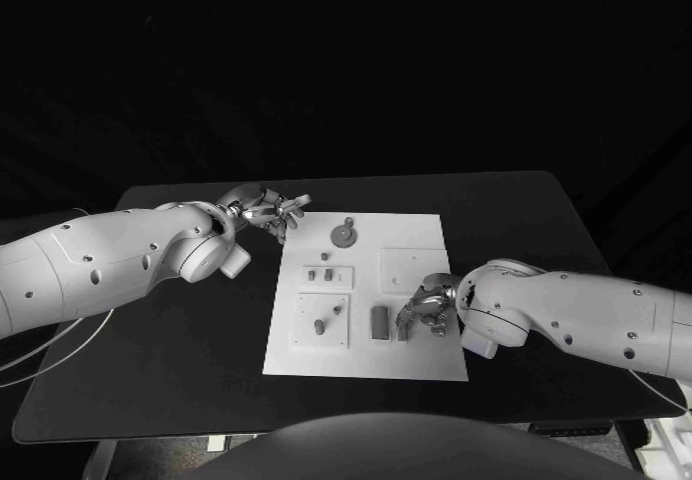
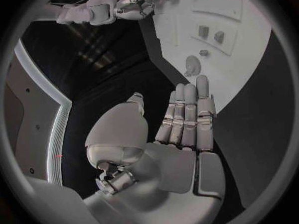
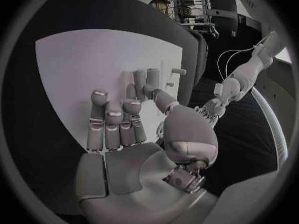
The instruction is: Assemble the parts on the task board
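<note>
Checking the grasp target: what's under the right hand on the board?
The right hand hovers over the white board, beside an upright grey part. Its fingers cover the spot below, so what lies there cannot be seen.

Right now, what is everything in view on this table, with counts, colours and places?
Black table: one, under everything.
White rectangular task board: one, mid-table.
Grey round disc part: one, board's far edge.
Dark grey upright block part: one, beside the right hand.
Small grey parts: several, on raised squares on the board's left side.
Left hand: silver, open, off the board's far left corner.
Right hand: silver, fingers curled over the board; grip unclear.
</note>
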Controlling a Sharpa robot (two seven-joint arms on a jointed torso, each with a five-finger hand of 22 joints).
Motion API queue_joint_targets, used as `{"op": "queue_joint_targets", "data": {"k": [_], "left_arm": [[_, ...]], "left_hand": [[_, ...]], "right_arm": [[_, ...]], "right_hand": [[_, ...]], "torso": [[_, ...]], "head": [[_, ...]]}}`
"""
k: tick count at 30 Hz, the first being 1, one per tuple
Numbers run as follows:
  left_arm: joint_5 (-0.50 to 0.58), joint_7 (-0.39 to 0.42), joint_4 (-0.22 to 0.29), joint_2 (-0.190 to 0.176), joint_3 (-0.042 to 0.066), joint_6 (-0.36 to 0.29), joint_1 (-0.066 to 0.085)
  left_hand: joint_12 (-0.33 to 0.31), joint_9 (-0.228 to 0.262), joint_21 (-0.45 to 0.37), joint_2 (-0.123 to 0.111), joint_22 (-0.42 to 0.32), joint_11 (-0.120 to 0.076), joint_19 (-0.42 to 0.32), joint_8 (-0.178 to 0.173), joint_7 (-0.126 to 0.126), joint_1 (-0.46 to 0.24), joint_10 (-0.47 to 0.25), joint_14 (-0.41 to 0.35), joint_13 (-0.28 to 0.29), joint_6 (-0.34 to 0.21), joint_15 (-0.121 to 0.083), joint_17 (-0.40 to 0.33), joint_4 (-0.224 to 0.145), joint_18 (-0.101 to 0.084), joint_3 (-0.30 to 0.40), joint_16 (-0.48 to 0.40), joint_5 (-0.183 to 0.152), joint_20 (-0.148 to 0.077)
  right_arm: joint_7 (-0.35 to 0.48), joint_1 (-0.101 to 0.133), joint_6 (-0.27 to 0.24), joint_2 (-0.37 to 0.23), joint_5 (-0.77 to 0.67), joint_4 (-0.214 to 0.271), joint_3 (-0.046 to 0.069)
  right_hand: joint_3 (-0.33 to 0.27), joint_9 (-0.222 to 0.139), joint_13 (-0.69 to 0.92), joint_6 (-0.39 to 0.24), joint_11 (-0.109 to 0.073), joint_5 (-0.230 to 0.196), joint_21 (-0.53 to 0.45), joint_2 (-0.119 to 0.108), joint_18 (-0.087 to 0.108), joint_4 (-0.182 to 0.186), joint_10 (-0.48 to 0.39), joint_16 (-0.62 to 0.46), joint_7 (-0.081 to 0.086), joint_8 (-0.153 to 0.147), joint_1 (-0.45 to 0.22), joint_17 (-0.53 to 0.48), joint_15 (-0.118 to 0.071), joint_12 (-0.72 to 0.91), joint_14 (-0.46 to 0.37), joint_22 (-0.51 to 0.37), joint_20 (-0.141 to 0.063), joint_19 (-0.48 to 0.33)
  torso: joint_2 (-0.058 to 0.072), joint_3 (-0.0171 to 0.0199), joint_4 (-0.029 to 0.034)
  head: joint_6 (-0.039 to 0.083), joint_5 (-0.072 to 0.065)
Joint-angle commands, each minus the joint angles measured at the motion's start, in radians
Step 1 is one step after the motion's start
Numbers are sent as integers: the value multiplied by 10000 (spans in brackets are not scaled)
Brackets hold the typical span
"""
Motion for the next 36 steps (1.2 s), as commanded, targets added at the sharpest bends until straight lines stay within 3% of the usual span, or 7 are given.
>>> {"op": "queue_joint_targets", "data": {"k": [1,21,26,36], "left_arm": [[-34,47,19,14,7,133,6],[-35,50,24,0,7,141,6],[-35,38,52,-36,7,133,8],[-35,34,54,-26,7,126,8]], "left_hand": [[58,-14,-64,-36,13,13,-34,55,97,-91,-83,-70,-15,2,14,10,-1,438,78,24,-49,-32],[63,-16,-68,-35,20,14,-35,62,98,-92,-86,-72,-18,-3,15,13,-1,439,84,25,-49,-31],[64,-17,-69,-36,22,14,-35,63,98,-93,-87,-73,-19,-4,15,13,-2,439,85,25,-49,-30],[66,-17,-70,-39,25,15,-35,66,99,-91,-88,-74,-20,-6,16,14,-2,439,87,25,-49,-30]], "right_arm": [[18,-88,268,49,19,-12,-31],[44,-175,307,124,-242,-328,-31],[56,-175,326,122,-276,-313,-31],[129,-175,272,124,-276,-279,-31]], "right_hand": [[51,14,-14,45,17,-13,23,70,117,12,56,55,4,-27,-2,-11,-57,-3,9,62,-34,50],[27,4,-7,21,31,-147,12,-94,117,36,35,48,18,-48,-119,-10,-69,-7,-11,54,-29,44],[59,-7,6,-5,42,-604,-4,-225,117,82,2,39,29,-71,-146,-10,-88,-10,-37,40,-37,42],[69,-16,15,-15,51,-903,-16,-367,117,180,-14,34,37,-86,-215,-10,-95,-10,-51,29,-33,41]], "torso": [[0,4,-4],[1,1,-4],[10,3,3],[-2,-1,-3]], "head": [[0,12],[0,36],[0,39],[0,53]]}}
